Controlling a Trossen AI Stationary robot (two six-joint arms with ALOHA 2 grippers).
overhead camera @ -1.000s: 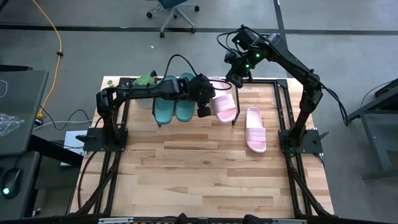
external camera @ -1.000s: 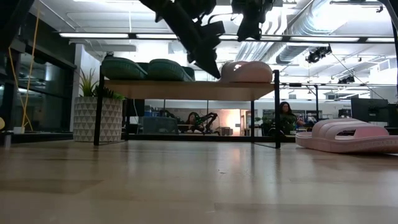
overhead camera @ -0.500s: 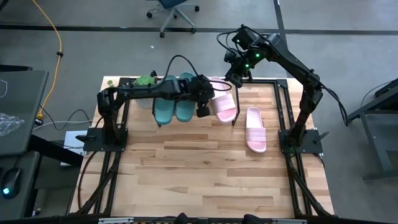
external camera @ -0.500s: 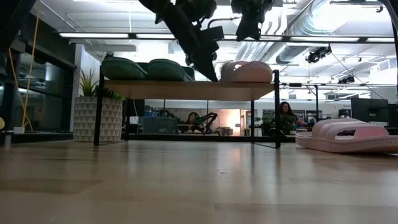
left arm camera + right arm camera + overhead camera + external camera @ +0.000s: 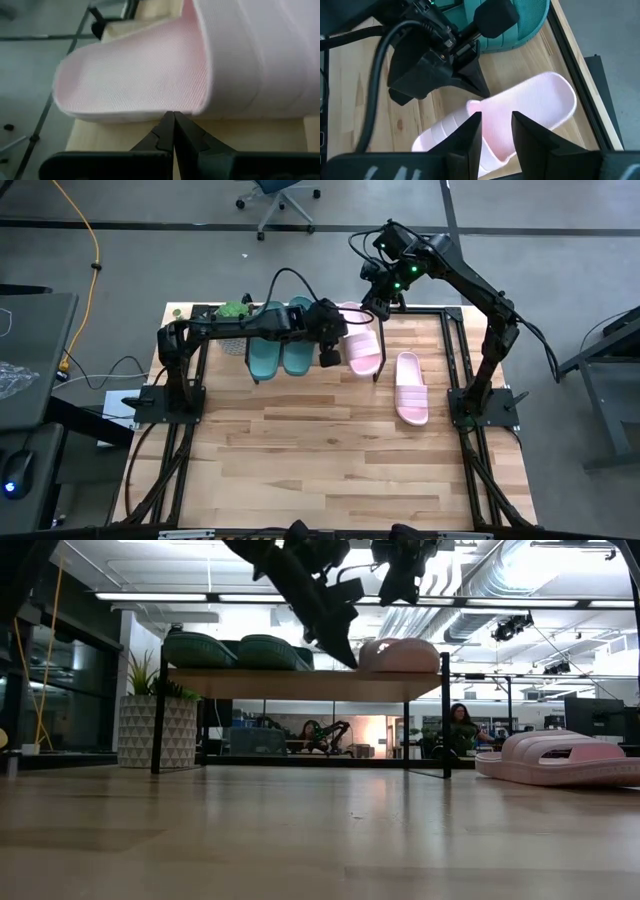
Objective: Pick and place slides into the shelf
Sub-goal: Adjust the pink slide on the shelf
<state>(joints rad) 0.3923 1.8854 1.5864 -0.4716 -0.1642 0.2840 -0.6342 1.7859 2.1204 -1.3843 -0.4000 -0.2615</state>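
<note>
Fingertips of left gripper (image 5: pixel 173 131) pressed together, holding nothing, tip touching the edge of the pink slide (image 5: pixel 360 346) on the shelf (image 5: pixel 300 682). Right gripper (image 5: pixel 492 131) hangs above the same slide, fingers slightly apart, empty. Two teal slides (image 5: pixel 280 350) sit side by side on the shelf just beside the pink one. Second pink slide (image 5: pixel 411 387) lies on the table (image 5: pixel 330 450), off the shelf, near the right arm's base.
</note>
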